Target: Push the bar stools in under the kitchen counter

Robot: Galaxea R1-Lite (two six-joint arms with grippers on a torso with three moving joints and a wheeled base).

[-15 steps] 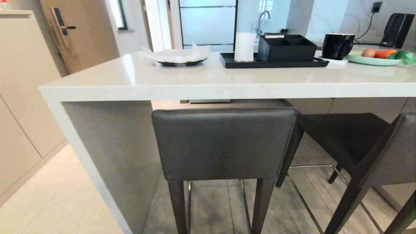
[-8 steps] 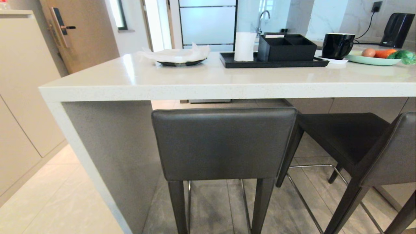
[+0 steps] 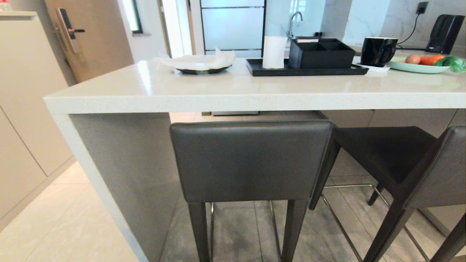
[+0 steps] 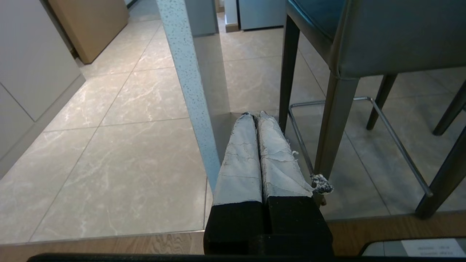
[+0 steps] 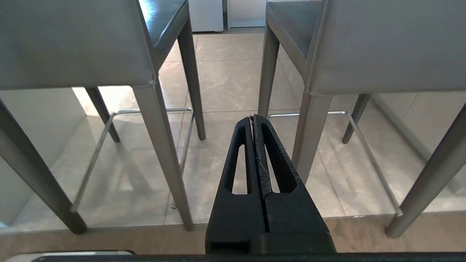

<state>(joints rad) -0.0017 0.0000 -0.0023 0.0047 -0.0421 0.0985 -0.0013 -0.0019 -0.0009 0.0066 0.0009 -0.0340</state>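
The floor [image 3: 69,225] is laid with large pale marbled tiles, cream on the left and greyer under the overhang to the right. A tall beige cabinet front [image 3: 25,94] fills the left side, its panels split by thin seams. Beyond it, at the far left, stands a light wooden door [image 3: 98,36] with a dark handle and lock plate [image 3: 67,25]. Further right at the back is a frosted glass panel [image 3: 233,27] in a dark frame, bright with daylight. A chrome tap [image 3: 294,20] rises against a white marbled wall [image 3: 371,18] at the far right, where a wall socket [image 3: 422,7] holds a black plug.
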